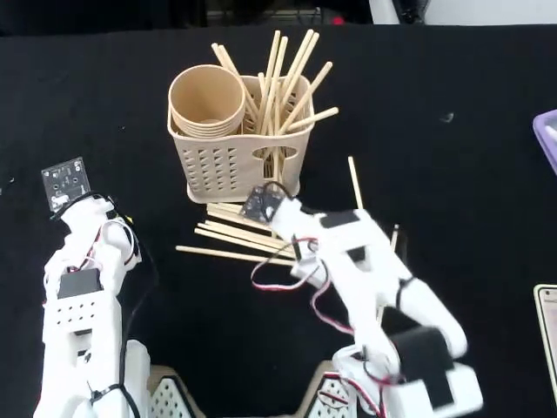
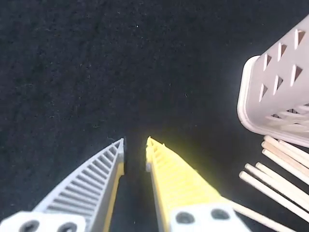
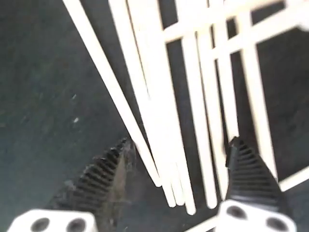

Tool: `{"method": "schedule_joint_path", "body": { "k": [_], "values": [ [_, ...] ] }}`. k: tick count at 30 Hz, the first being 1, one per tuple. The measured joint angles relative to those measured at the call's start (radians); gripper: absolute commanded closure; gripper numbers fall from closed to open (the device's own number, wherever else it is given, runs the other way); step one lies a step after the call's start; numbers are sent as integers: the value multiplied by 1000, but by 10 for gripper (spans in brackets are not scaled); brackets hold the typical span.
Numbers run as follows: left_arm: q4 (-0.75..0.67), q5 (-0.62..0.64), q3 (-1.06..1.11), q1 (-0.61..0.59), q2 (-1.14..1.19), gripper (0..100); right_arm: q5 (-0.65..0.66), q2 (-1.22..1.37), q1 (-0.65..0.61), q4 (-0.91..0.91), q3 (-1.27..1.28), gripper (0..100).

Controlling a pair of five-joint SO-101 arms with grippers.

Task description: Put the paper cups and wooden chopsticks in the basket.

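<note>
several wooden chopsticks (image 3: 157, 111) are lying between the jaws of the right gripper (image 3: 179, 142), spread wide; the left gripper (image 2: 135, 141) is hovering slightly parted, gripping nothing.

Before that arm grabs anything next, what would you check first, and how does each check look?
1. Is the right end effector open above the loose chopsticks? Ok.
2. Is just one chopstick in its gap? Not ok, several lie there.
3. Are the paper cups in the basket? Ok, they sit stacked inside.
4. Does the basket have room for more chopsticks? Cannot tell.
5. Is the left end effector off to the side of the pile and holding nothing? Ok.
</note>
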Motion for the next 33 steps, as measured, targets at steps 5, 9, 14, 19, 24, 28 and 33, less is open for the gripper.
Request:
{"method": "schedule_joint_path", "body": {
  "k": [5, 9, 14, 19, 24, 28, 33],
  "values": [
    [0, 0, 0, 0, 0, 912, 6, 124, -3, 55, -115, 817],
    [0, 0, 0, 0, 0, 912, 6, 127, -2, 55, -129, 988],
    [0, 0, 0, 0, 0, 912, 6, 6, -3, 58, -23, 987],
    [0, 0, 0, -2, 0, 912, 6, -244, -43, 118, 149, 987],
    [0, 0, 0, -2, 0, 913, 6, -465, -164, 233, 255, 987],
    [0, 0, 0, -2, 0, 914, 6, -517, -222, 250, 278, 983],
    [0, 0, 0, -2, 0, 915, 6, -502, -221, 226, 292, 908]
  ]
}}
